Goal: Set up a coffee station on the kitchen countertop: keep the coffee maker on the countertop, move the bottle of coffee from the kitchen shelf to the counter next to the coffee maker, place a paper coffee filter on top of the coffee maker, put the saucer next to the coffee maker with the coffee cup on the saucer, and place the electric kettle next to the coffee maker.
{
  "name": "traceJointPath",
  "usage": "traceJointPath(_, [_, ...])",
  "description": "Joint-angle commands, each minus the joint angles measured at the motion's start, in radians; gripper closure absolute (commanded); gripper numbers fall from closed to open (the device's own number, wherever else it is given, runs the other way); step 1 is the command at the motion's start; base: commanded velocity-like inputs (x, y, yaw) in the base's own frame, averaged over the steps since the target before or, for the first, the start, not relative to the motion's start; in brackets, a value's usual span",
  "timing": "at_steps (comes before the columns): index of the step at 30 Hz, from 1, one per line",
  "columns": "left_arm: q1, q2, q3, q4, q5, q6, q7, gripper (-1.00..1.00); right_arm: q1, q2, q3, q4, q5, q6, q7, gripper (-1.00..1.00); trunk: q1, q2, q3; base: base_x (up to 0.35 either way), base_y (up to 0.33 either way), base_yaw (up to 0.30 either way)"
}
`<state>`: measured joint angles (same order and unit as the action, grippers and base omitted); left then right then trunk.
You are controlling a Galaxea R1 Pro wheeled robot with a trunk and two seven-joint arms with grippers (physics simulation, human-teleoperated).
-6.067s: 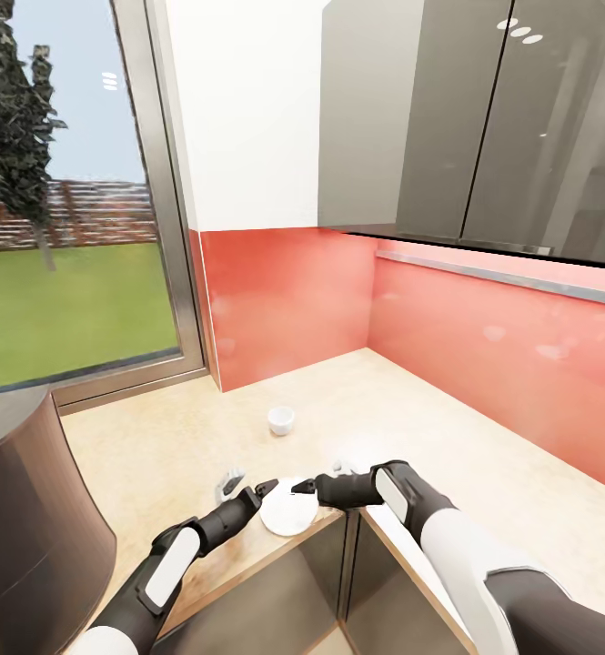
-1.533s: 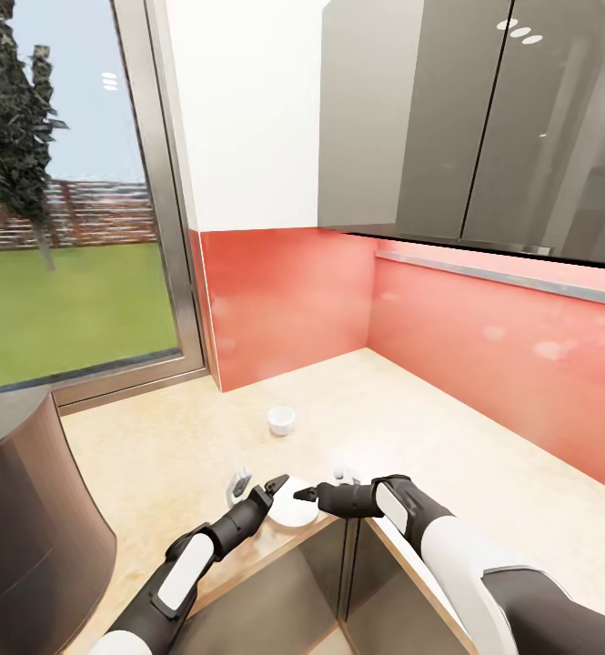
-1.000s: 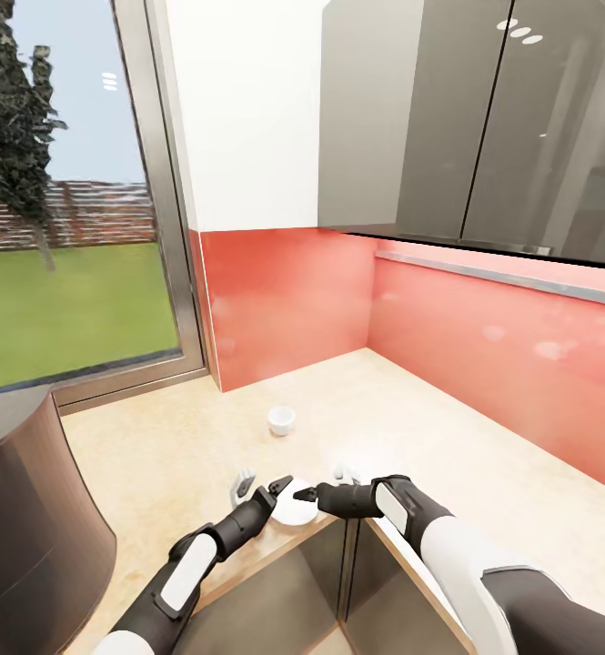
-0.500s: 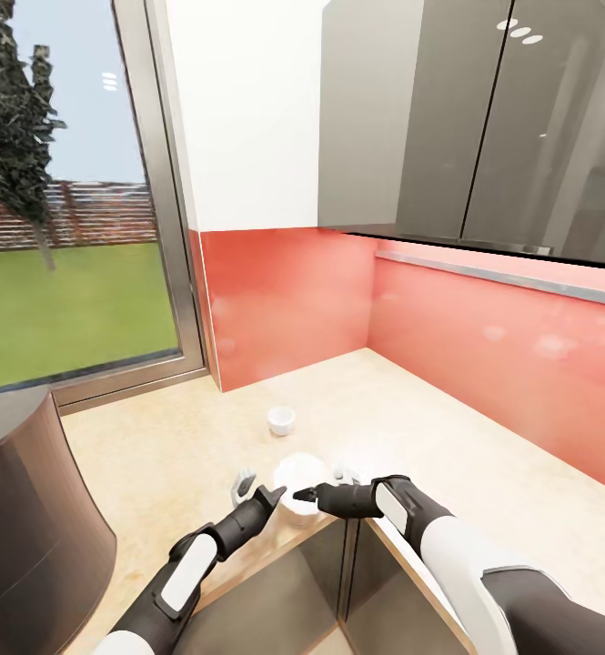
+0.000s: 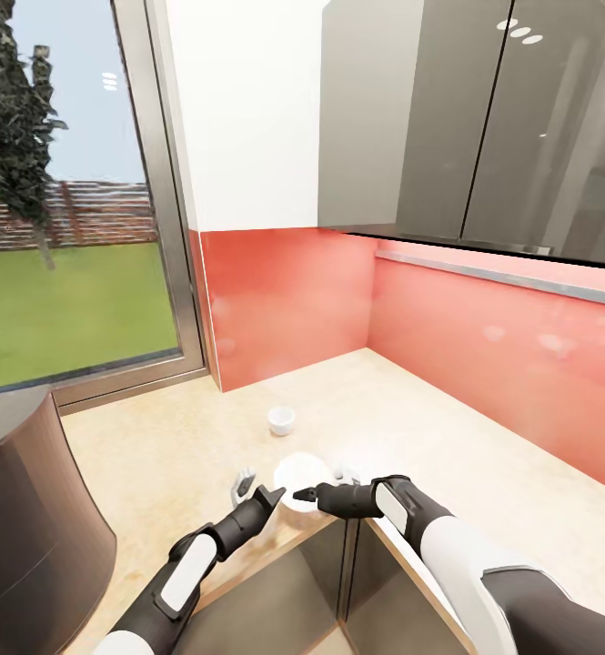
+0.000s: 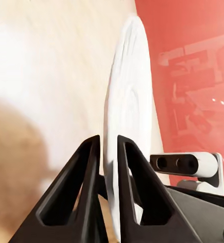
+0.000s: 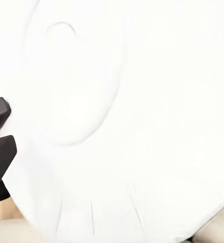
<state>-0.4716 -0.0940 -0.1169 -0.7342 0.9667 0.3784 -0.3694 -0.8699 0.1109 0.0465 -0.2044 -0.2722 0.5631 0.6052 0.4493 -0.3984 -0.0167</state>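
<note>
Tipped up since six seconds ago, round white ceramic saucer (image 5: 297, 480) stands on edge near tabletop (image 5: 484, 473) corner | left hand (image 6: 106, 167) pinches its rim | right hand (image 5: 304, 495) touching, closure unclear | small white cup (image 5: 281, 419) beyond | advice: lift clear without slipping.

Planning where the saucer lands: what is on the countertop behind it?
Behind the saucer, pinched by the left end effector, stands the coffee cup, then bare countertop. The spot under the tipped saucer is bare.
</note>
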Motion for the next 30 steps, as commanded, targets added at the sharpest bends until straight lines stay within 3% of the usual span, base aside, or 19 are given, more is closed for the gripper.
traceJointPath(1, [-0.001, 0.0, 0.001, -0.001, 0.01, 0.007, -0.002, 1.0, 0.0, 0.0, 0.016, 0.0, 0.005, 0.006, -0.004, -1.0, 0.001, -0.002, -0.002, 0.0, 0.0, 0.0])
traceJointPath(25, [-0.001, 0.011, 0.007, -0.002, 0.014, 0.005, 0.002, 1.0, 0.0, 0.0, 0.016, -0.003, 0.003, 0.006, -0.004, -1.0, 0.001, -0.002, -0.002, 0.0, 0.0, 0.0])
traceJointPath(30, [-0.004, 0.054, 0.018, -0.01, 0.015, 0.006, 0.003, 1.0, -0.001, 0.001, 0.015, -0.009, 0.001, 0.006, -0.004, -1.0, 0.001, -0.002, -0.002, 0.0, 0.0, 0.0])
